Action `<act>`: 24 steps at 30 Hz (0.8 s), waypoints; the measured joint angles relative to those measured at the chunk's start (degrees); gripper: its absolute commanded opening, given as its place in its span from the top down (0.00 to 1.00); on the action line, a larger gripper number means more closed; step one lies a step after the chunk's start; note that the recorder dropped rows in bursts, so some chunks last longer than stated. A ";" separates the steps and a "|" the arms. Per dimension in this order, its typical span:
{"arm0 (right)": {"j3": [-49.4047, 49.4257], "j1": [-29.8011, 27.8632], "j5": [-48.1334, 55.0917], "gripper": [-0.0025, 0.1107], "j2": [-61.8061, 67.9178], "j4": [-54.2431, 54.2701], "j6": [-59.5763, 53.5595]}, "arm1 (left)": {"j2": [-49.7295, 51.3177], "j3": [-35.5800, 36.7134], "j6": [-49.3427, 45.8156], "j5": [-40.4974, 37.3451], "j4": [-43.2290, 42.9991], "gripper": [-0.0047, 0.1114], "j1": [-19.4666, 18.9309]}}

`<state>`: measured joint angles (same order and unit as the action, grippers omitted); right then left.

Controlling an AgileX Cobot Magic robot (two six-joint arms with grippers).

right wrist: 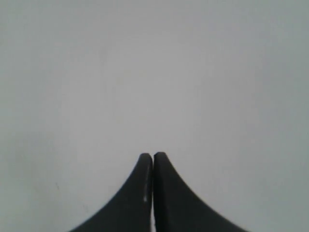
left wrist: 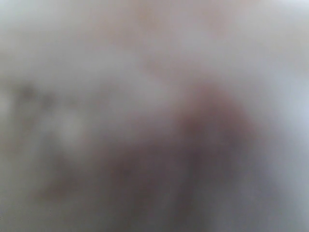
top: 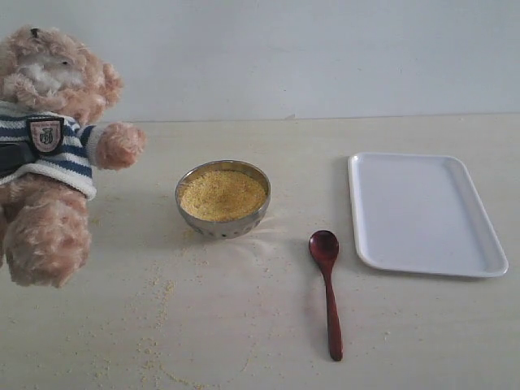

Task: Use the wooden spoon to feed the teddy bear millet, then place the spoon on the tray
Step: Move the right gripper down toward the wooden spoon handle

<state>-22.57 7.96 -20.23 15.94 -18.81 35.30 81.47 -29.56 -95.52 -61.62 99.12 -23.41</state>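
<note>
A pale table runs back to a plain wall. At the far left the left gripper holds up a bear, the largest thing here: fluffy, light brown, in a navy and white striped shirt with a shield badge, one arm held out toward the middle of the table. At the right lies a flat white tray with nothing on it. Between them, nearer the bear, stands a small round steel bowl filled with yellow millet. Stray grains speckle the table in front of the bowl and bear. A dark wooden spoon lies flat on the table between bowl and tray, just beside the tray's near corner, touched by nothing.

The right gripper is clenched, its black fingertips pressed together on nothing, over a blank pale surface. The left wrist view is all blur, but the left gripper is closed on the bear.
</note>
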 measured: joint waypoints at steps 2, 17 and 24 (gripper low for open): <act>-5.66 0.00 7.33 0.98 10.96 -9.03 3.23 | 0.00 0.00 0.00 0.00 0.00 0.92 0.00; -18.44 0.00 34.97 0.98 42.55 -16.45 0.80 | 0.00 0.00 -0.04 0.22 0.00 0.92 0.00; -18.44 5.45 36.11 0.98 42.55 -13.66 -9.84 | 0.00 0.00 -0.04 0.22 0.00 0.92 0.00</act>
<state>-41.02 13.40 15.88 58.48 -32.47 25.46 81.47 -29.56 -95.57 -61.39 99.12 -23.41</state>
